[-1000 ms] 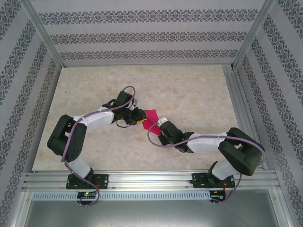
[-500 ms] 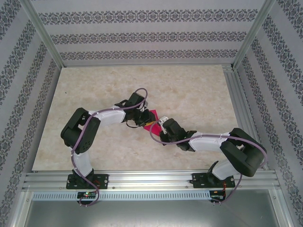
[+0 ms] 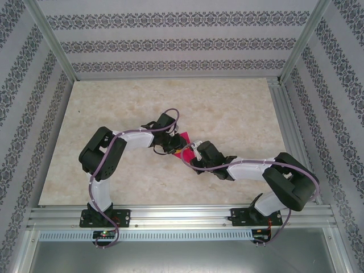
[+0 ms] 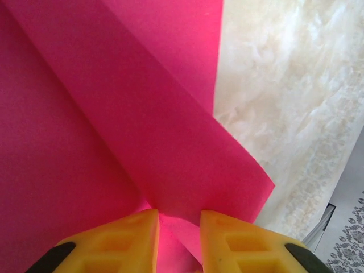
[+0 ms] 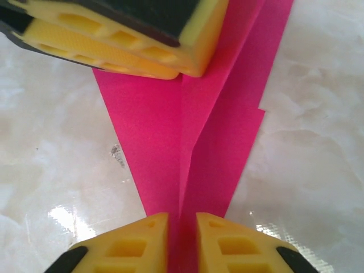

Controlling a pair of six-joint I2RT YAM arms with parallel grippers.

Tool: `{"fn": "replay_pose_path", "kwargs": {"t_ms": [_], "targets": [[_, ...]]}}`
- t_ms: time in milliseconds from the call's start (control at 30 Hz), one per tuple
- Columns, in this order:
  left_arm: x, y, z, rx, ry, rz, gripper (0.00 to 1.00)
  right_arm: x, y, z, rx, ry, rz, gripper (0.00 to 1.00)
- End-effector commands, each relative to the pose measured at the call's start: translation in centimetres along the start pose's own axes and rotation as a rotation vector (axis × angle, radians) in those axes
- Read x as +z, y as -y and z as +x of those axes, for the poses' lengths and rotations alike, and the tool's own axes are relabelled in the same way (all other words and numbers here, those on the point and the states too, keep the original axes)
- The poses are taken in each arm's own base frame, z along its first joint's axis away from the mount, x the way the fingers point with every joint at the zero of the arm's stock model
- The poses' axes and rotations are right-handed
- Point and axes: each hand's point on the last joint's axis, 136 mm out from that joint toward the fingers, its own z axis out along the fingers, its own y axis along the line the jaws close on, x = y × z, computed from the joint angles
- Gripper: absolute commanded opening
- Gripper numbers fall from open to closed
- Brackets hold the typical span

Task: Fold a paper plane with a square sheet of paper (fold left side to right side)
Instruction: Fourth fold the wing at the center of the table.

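- Left pincer (image 4: 177,216): yellow tips nearly together, nipping a raised fold of the sheet of paper (image 4: 102,142). The pink spreads away from the tips and runs off the frame on three sides, so you can't read its outline from the left wrist view.
- Right pincer (image 5: 182,219): parted a little and opening, astride the centre ridge at the narrow end of the same sheet. The paper widens going away from these tips.
- At the far, wide end sit the left pincer's fingers (image 5: 131,40), which cover that part of the sheet. It's also cut off by the top edge there.
- How far the paper reaches into either pincer is hidden by the finger pads, can't tell.
- The right wrist view gives you the wedge shape, a little stepped edge right of the ridge, and the sheet lying on the marbled worktop (image 5: 57,170).
- The left wrist view gives you the loose flap instead, curling up off the worktop just right of the tips.
- From the top view the two pincers are nose to nose, with just a sliver of pink between them.
- Compared with a second ago, the left arm has swung in towards the right pincer and over the sheet. A lot more pink was showing between them back then.
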Motion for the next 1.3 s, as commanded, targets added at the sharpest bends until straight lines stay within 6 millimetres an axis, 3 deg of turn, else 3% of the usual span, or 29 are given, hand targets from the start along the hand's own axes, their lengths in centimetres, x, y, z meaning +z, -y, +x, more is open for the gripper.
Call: {"fn": "replay_pose_path", "kwargs": {"t_ms": [0,167,433,600,800,1000,1267], "targets": [[0.3,1.1,-0.3,0.025,0.012,0.017,0.27,-1.1,-0.4,-1.3,0.05,0.045,-0.067,0.26],[0.5,1.1,-0.2,0.027,0.007,0.014,0.27,-3.3,-0.2,-3.0,0.144,0.111,-0.181,0.4],[0.5,1.3,-0.1,0.032,0.008,0.015,0.27,-5.1,2.6,-7.6,0.397,0.192,-0.413,0.43],[0.5,1.3,-0.1,0.035,0.011,0.014,0.27,-3.4,3.6,-9.1,0.507,0.157,-0.536,0.39],[0.5,1.2,0.0,0.034,0.011,0.009,0.27,-0.6,3.9,-8.0,0.534,0.083,-0.545,0.38],[0.4,1.1,0.1,0.034,0.012,0.002,0.27,-0.1,3.8,-7.7,0.514,0.064,-0.532,0.38],[0.4,1.0,0.0,0.033,0.02,-0.004,0.27,0.7,3.3,-8.3,0.516,0.05,-0.538,0.3]]}}
